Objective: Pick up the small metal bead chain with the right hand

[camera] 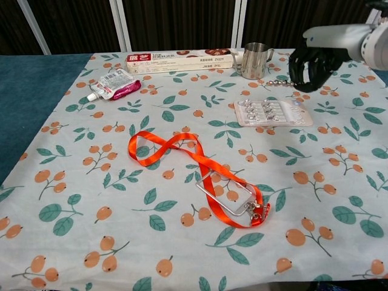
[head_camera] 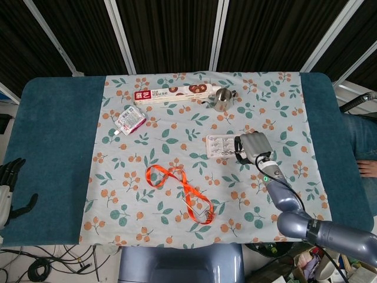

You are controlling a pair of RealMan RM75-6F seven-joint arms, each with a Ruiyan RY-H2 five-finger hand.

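- My right hand (camera: 312, 65) has its fingers curled closed on the small metal bead chain (camera: 276, 83); it is lifted clear of the cloth, above the far edge of the blister pack (camera: 273, 112).
- The chain sticks out sideways from the fingers toward the robot's left, its long axis roughly level, free end near the metal cup (camera: 254, 60).
- My left hand (head_camera: 10, 188) hovers at the table's far-left edge, fingers loosely apart, holding nothing, well apart from the chain.
- The chest view shows the chain's beads and the lift; the head view shows the right hand (head_camera: 252, 147) over the pack (head_camera: 222, 145), chain barely visible.
- I judge the pick essentially done.
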